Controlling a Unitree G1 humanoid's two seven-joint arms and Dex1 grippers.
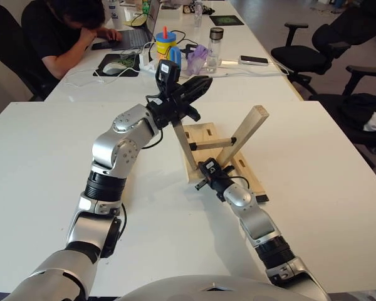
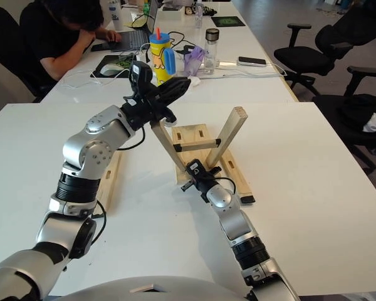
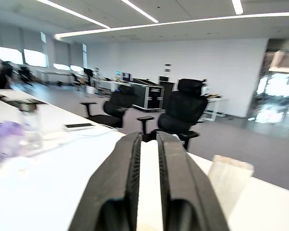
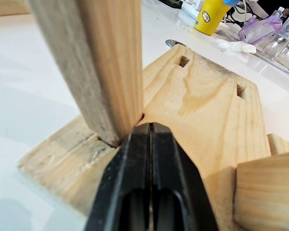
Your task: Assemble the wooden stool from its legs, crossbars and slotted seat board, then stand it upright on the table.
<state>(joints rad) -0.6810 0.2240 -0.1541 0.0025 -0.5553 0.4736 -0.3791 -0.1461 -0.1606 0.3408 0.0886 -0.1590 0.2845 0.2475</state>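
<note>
Room: open office, with office chairs (image 1: 307,53) to the right of the tables.
Surface: large white table (image 1: 50,163). A second table (image 1: 257,78) stood behind it, carrying a yellow cup (image 1: 165,42) and a bottle (image 1: 215,41).

Seat board (image 1: 203,133): lay flat near the middle of the table, slots facing up.
Left leg (image 1: 183,147): rose from the board's near left corner and leaned away from the other leg.
Right leg (image 1: 247,132): rose from the board and leaned out to the right.
Crossbar (image 1: 213,144): ran between the two legs, low down.
Spare wood (image 2: 109,175): lay flat on the table by your left arm, partly hidden by it.

Left hand (image 1: 203,84): held over the top of the left leg. The leg's upper end met the underside of the hand, not the fingers. Its fingers (image 3: 130,173) were narrow, with a thin slit between them and nothing in it. They pointed past the right leg's top end.

Right hand (image 1: 202,182): low on the table at the board's near left corner. Its fingers (image 4: 139,159) were pressed together and empty, tips at the foot of the left leg where it entered the board.
</note>
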